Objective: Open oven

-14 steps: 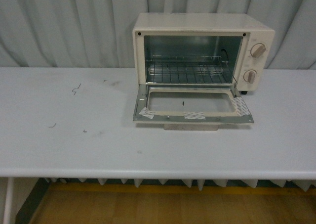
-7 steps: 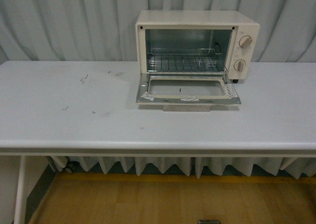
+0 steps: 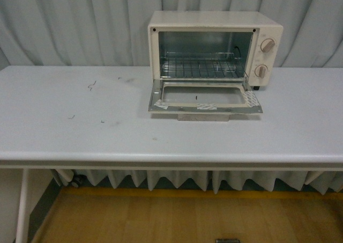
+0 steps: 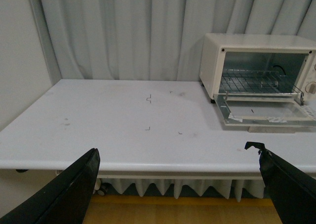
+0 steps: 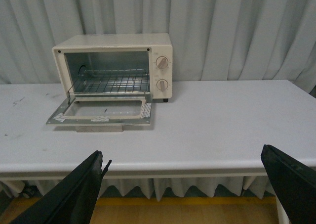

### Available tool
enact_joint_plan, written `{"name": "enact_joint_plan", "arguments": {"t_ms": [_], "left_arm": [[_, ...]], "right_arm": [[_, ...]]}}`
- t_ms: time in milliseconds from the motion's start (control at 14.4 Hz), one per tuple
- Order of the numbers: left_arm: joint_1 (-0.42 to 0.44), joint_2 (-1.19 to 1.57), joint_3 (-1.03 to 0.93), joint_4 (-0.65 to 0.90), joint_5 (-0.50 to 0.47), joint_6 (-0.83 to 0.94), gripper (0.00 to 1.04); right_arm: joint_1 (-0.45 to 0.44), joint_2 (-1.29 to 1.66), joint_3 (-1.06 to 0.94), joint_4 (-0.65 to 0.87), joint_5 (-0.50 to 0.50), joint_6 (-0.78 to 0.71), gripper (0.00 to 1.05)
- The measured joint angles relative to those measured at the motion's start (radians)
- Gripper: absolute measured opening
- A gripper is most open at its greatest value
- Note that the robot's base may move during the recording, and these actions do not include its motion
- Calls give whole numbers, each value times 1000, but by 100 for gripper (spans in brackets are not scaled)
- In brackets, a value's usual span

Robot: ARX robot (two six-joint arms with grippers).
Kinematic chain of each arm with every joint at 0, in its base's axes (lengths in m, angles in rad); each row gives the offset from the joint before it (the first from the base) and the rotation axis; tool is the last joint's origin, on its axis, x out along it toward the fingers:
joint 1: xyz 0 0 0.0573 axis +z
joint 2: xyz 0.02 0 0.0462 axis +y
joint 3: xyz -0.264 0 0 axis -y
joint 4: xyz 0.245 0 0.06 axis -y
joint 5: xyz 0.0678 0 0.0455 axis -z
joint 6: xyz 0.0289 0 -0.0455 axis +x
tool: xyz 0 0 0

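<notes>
Oven (image 3: 214, 50) sits upper center-right of front frame, door (image 3: 205, 100) already flat on table (image 3: 80, 130); left gripper (image 4: 177, 184) and right gripper (image 5: 185, 184) both released, well short of it.

No lettering reads on the oven (image 3: 214, 50) (too small, blurred).

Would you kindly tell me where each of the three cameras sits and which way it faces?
Front view: on the robot's body, facing the table and the open oven; no arm shows.
Left wrist view: on the left arm, held back from the table edge, oven ahead; the open left hand frames it.
Right wrist view: on the right arm, likewise back; the open right hand frames it.
All three share the oven with its door folded down.
</notes>
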Motion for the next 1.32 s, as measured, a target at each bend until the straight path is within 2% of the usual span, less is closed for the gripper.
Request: {"name": "enact_joint_plan", "arguments": {"t_ms": [1315], "left_arm": [[0,0,0,-2,0,2,98]], "right_arm": [[0,0,0,0,-1,0,98]]}}
